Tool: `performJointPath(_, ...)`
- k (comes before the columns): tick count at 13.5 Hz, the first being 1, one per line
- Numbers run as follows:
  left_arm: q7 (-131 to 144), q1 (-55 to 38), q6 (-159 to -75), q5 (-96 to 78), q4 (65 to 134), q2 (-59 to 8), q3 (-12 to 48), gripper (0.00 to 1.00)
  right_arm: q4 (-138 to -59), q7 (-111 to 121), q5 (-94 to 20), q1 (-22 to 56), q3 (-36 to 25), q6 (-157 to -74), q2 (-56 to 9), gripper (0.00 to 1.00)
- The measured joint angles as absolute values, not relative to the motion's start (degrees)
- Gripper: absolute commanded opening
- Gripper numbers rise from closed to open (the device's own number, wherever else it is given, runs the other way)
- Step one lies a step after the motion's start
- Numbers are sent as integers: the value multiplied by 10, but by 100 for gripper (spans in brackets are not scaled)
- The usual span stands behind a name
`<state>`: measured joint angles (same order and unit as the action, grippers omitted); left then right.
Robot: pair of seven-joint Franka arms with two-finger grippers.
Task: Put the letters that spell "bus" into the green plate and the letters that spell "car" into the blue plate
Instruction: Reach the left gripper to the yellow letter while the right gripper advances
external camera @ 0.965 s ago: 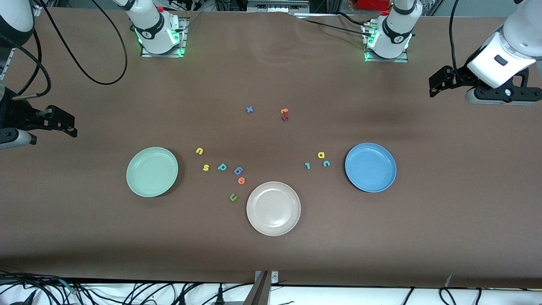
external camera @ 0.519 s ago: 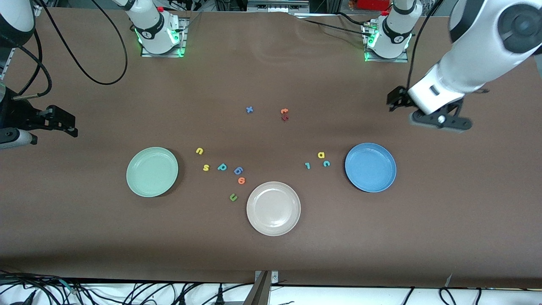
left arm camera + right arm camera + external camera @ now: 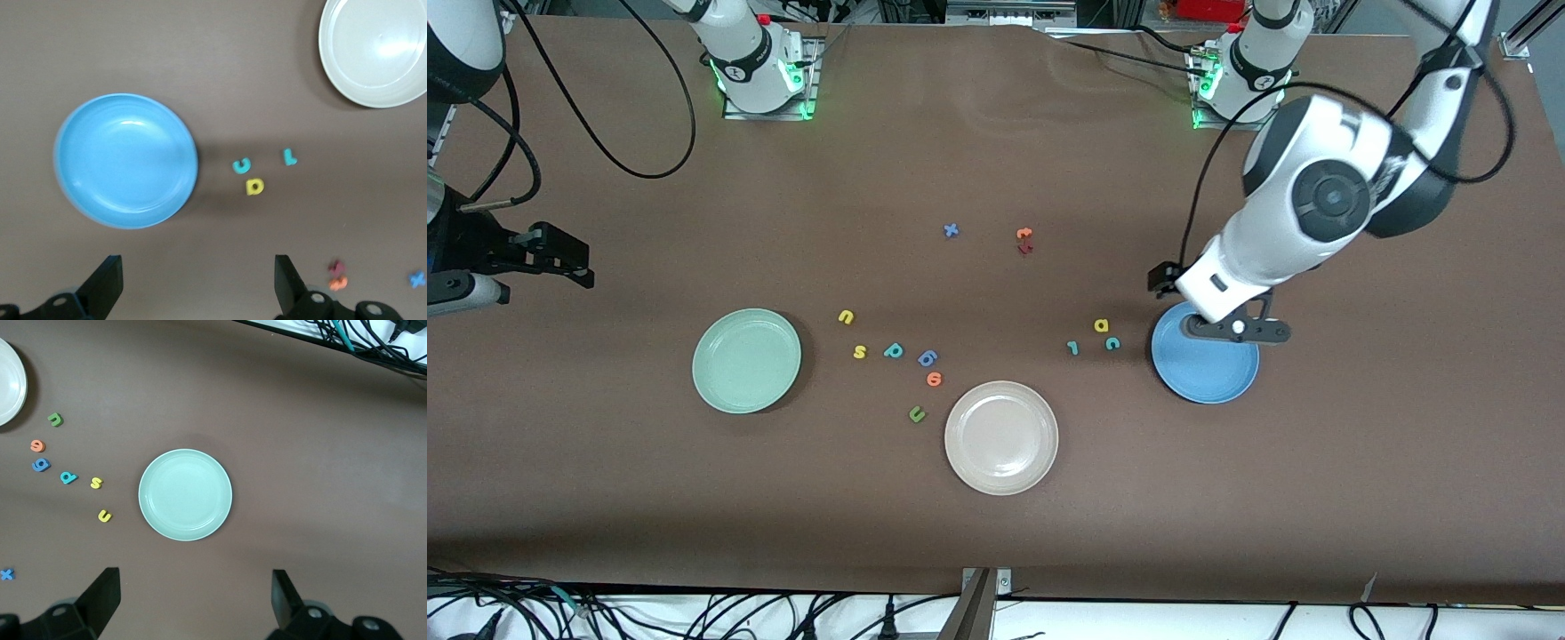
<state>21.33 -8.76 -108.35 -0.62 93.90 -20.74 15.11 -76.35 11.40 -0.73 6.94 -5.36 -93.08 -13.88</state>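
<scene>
Bench (image 3: pixel 996 533) first, a long brown top, and on it three round plates: the green plate (image 3: pixel 747 360) toward the right arm's end, the blue plate (image 3: pixel 1214 378) toward the left arm's end, and a beige plate (image 3: pixel 1001 437) between them, nearer the front camera. The left pincer (image 3: pixel 1209 316) hangs over the blue plate's rim on the side toward the bases, its jaws wide and empty; from its wrist view the fingers (image 3: pixel 107 283) frame bare bench beside that plate. What the coming move turns on, as I judge it, is the short sideways gap: the yellow "a" (image 3: pixel 1102 325), teal "c" (image 3: pixel 1112 343) and teal "r" (image 3: pixel 1072 348) lie just beside the blue plate, on its side toward the beige plate, so the left arm is by far the nearer. The "r" is the only slim one, its stem running roughly toward the camera. The right pincer (image 3: pixel 543 253) waits wide open at its own end, well apart from the yellow "u" (image 3: pixel 847 316), yellow "s" (image 3: pixel 860 352) and teal "b" (image 3: pixel 894 350), which sit beside the green plate.
</scene>
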Motion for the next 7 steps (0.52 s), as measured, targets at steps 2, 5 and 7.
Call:
performJointPath(2,249,-113,-1124,-6,939,-246,151,100,-764,114,-7,71,-53,-930,-140,100)
performJointPath(5,273,-140,-1170,3,940,-299,151,100,-773,114,-7,69,-54,-927,-139,100)
performJointPath(7,280,-146,-1181,19,940,-329,151,100,-781,114,-7,69,-55,-927,-134,100)
